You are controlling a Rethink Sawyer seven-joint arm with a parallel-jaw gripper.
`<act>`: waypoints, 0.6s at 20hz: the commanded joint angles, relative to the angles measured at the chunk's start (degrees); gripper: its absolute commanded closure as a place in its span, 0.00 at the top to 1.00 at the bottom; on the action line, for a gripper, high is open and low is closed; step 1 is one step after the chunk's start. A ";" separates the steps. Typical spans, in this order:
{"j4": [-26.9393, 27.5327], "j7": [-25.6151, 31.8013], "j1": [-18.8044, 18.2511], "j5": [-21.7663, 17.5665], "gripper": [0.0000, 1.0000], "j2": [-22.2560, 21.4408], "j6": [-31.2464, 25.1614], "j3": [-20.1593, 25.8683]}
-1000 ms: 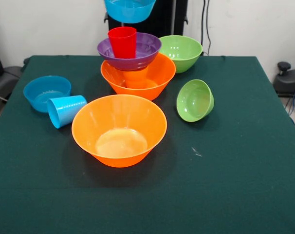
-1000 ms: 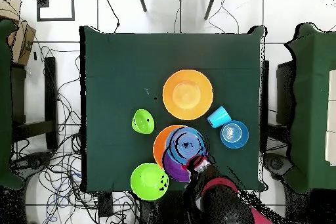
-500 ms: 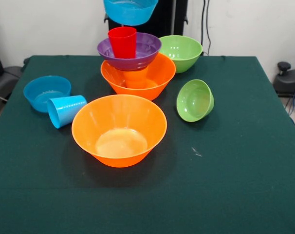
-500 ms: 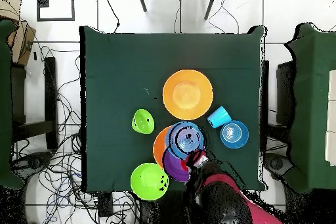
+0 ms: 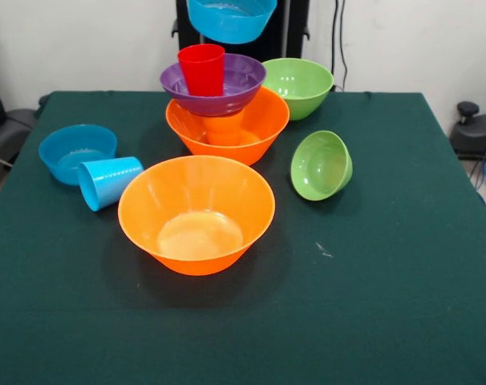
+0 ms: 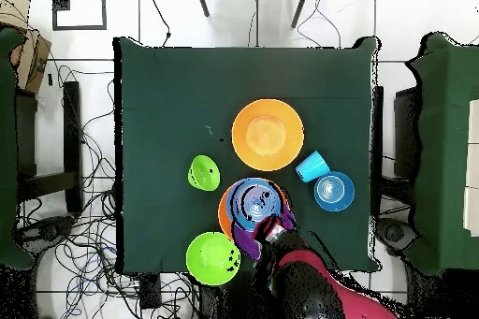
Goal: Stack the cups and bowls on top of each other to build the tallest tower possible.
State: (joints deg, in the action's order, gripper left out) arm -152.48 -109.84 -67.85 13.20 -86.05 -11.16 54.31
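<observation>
Small blue bowl (image 5: 231, 19) hangs at my gripper (image 6: 269, 232), above and clear of the red cup (image 5: 201, 69) in the purple bowl (image 5: 214, 84), itself on the orange cup (image 5: 224, 127) inside a large orange bowl (image 5: 228, 125). The gripper is closed on the small blue bowl, holding it.

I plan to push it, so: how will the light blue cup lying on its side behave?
The light blue cup lies on its side, so it would probably roll, curving because it tapers. It looks like thin plastic, likely light. The blue bowl close beside it may block it.
</observation>
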 commanded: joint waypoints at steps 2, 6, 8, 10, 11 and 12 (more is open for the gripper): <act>-2.76 -6.32 -0.65 -5.31 0.00 3.46 5.05 6.17; -2.70 -6.64 -1.79 -5.17 0.00 3.90 4.58 8.18; -2.24 -6.06 -2.41 -4.90 0.00 4.19 3.91 8.84; -1.92 -5.47 -2.89 -4.67 0.00 4.48 3.18 9.64; -1.73 -5.34 -3.16 -4.51 0.00 4.54 2.88 10.03; -1.53 -5.21 -3.44 -4.35 0.00 4.61 2.57 10.42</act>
State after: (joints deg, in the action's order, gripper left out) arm -153.99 -109.84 -70.97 12.27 -84.62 -10.13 59.22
